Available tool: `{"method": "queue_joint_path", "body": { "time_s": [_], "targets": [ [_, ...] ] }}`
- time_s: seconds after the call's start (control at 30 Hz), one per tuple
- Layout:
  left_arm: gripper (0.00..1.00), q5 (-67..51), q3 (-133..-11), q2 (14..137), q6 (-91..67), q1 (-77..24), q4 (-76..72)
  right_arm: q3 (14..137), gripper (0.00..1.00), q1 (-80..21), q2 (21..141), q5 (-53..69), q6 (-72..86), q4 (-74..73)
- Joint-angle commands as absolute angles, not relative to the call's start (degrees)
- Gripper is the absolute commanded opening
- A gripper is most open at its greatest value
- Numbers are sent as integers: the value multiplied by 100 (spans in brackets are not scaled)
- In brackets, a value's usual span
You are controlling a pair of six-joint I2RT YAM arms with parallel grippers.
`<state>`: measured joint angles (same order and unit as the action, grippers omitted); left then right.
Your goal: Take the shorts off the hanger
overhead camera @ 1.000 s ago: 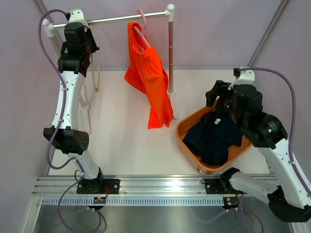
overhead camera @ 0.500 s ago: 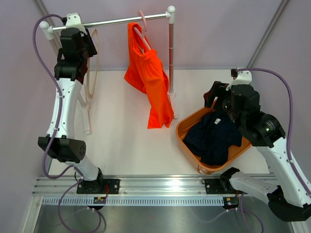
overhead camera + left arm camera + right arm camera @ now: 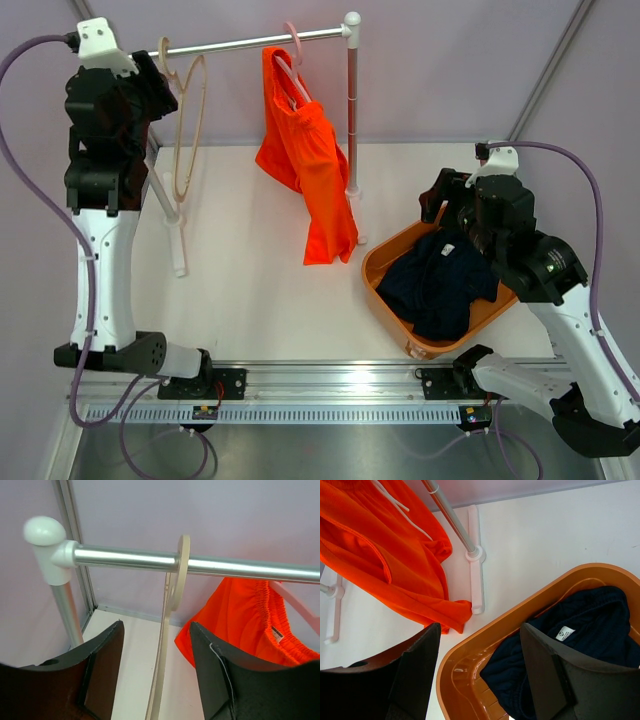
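On the table [image 3: 260, 290] stands a rail [image 3: 230, 42]. The orange shorts [image 3: 305, 160] hang from it on a pink hanger [image 3: 300, 607], long axis running straight down, elastic waistband at the top and hem near the table. The navy shorts [image 3: 440, 285] already lie heaped in the orange tub [image 3: 385, 255].

The left claw [image 3: 156, 627] is up at rail height near the rail's left end, jaws apart short of an empty cream hanger [image 3: 182, 560] and gripping nothing. The orange waistband lies to its right along the rail, so I judge this arm better placed for it. The right claw [image 3: 480, 630], jaws also apart and empty, hovers well above the tub, nearer the hem.
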<state>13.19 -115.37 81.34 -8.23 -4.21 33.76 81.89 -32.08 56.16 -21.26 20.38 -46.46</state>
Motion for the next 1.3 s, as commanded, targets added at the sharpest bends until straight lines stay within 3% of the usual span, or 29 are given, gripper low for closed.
{"method": "queue_joint_path", "body": {
  "time_s": [0.0,0.23,0.43,0.83,1.27],
  "targets": [
    [59,1407,-11725,7691,-870,-606,3199,8156,73,-3182,5555,-2021,2083,-4623],
    [58,1634,-11716,7619,-773,-2300,2910,8130,73,-3182,5555,-1969,2101,-4605],
    [58,1503,-11707,8199,-1010,-2934,2559,8130,73,-3182,5423,-2012,2092,-4711],
    [70,1704,-12103,9588,-1090,-3199,1811,8069,73,-3182,5265,-2136,2144,-4939],
    [72,2215,-12436,10686,-1002,-3199,1213,7945,74,-3182,5080,-2250,2136,-5080]
  ]
}}
